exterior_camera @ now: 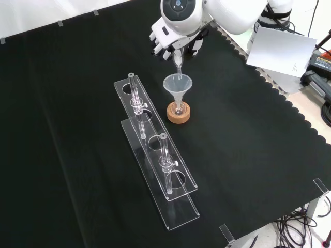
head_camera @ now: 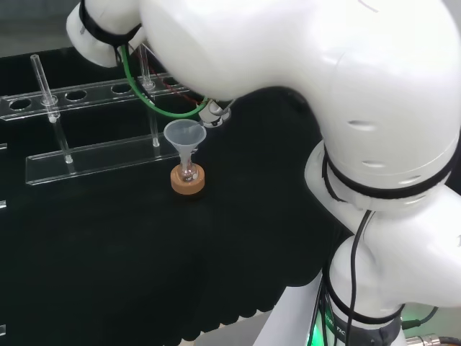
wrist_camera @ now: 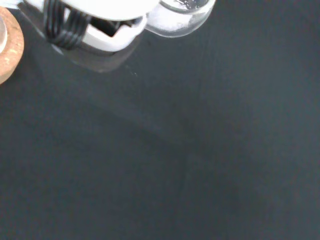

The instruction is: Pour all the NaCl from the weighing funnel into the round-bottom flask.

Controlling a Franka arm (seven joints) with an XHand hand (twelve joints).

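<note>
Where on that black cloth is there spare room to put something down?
Front view: bare cloth left of the clear racks, and right of the cork stand toward the scalloped edge. It is crowded where the hand hangs over the funnel.

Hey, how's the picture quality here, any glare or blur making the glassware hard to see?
Head view: even light, the clear funnel over the cork ring reads well against the black cloth. Front view: the acrylic racks show mainly by their bright edges. Wrist view: the hand is blurred, and a glass piece is soft.
</note>
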